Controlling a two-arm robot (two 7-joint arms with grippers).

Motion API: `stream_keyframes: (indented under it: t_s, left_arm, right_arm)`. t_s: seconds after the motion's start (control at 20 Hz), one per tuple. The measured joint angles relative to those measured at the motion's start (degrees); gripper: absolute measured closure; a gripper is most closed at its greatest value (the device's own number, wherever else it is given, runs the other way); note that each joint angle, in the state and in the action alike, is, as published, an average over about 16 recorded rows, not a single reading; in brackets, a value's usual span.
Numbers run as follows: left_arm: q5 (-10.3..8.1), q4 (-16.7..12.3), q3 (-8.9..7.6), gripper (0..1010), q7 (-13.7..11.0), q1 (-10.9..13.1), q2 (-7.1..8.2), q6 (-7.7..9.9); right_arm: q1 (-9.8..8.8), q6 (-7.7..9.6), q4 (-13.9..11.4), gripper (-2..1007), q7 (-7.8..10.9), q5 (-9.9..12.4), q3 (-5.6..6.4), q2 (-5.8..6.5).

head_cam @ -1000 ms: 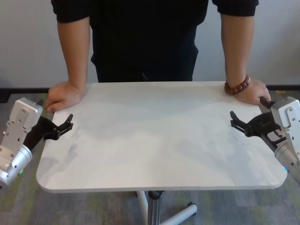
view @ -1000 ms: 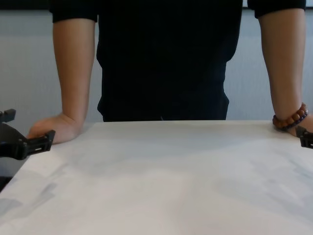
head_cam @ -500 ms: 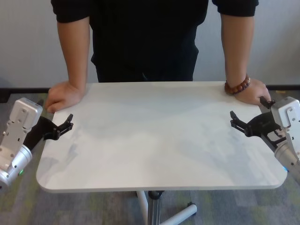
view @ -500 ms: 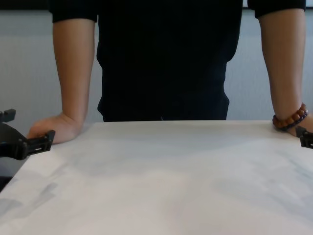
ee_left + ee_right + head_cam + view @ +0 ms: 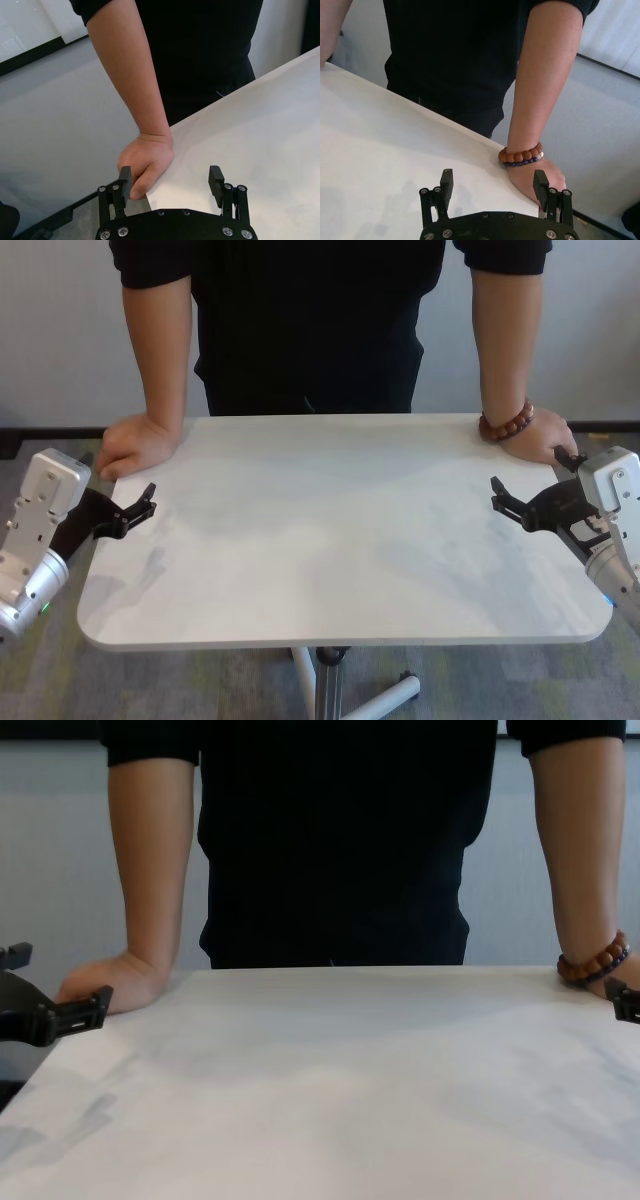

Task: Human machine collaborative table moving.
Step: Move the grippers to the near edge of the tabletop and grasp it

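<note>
1 table (image 5: 340, 540): big matte white rect. top w/ rounded corners & thin edge, centred in front of the robot, standing on 1 grey metal pedestal leg (image 5: 327, 685) w/ a foot bar visible below the near edge. 1 human (image 5: 310, 325) at the far side, black short-sleeved shirt, 2 bare forearms; both hands rest on the far corners, one hand (image 5: 135, 443) at the robot's left corner, fingers curled over the edge, the other hand (image 5: 538, 436) at the right corner. 1 bracelet (image 5: 521, 154) on that right-side wrist: round brown beads, w/ a darker purplish strand just under it. 2 robot arms, white/silver-grey smooth housings. Left gripper (image 5: 133, 512) sits at the table's left edge near the human's hand, right gripper (image 5: 512, 502) at the right edge near the braceleted hand. Both are black skeletal 2-finger units w/ small screws; in the wrist views each pair of fingers stands wide apart, straddling the table edge w/out pinching it, as far as can be seen. Floor (image 5: 200, 680): grey-green carpet, mottled texture.
</note>
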Motion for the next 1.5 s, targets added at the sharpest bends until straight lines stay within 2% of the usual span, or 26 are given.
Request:
stream_keyframes:
  t_s: [1.5]
  left_arm:
    - [0.0, 0.0, 0.0, 9, 0.0, 0.0, 0.0, 0.0]
  right_arm:
    - [0.0, 0.0, 0.0, 0, 0.0, 0.0, 0.0, 0.0]
